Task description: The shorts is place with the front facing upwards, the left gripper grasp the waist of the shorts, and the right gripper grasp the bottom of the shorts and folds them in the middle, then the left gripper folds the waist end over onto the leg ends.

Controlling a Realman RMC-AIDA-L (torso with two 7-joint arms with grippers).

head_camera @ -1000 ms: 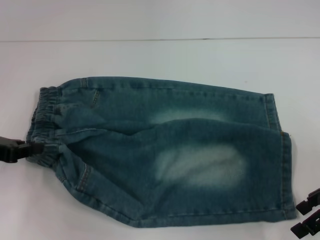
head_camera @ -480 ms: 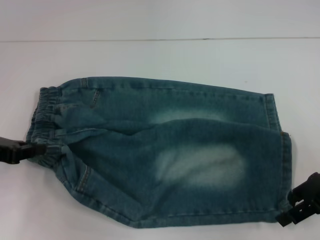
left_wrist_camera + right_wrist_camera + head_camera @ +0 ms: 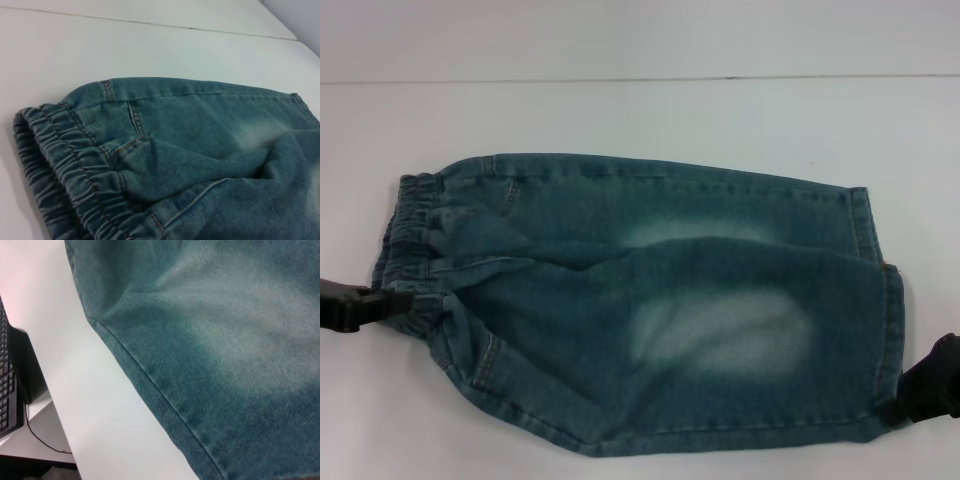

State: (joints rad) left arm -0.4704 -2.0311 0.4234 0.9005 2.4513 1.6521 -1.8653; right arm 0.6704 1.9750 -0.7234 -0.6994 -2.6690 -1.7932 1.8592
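Note:
The blue denim shorts [image 3: 650,300] lie flat on the white table [image 3: 620,110], with the elastic waist [image 3: 405,235] at the left and the leg hems [image 3: 880,300] at the right. One half lies folded over the other, front edge nearest me. My left gripper [image 3: 390,301] reaches in from the left edge, shut on the near end of the waistband. At the near right hem corner sits my right gripper [image 3: 910,400], touching the cloth. The left wrist view shows the gathered waistband [image 3: 65,170] close up. Denim and a hem seam [image 3: 165,395] fill the right wrist view.
A line marks a seam in the table top behind the shorts. In the right wrist view a black keyboard [image 3: 6,380] and a cable [image 3: 45,442] lie on a lower surface beyond the table's side edge.
My right gripper has moved from the lower right corner up and inward onto the hem corner. The left gripper has stayed at the waistband, shifting only slightly.

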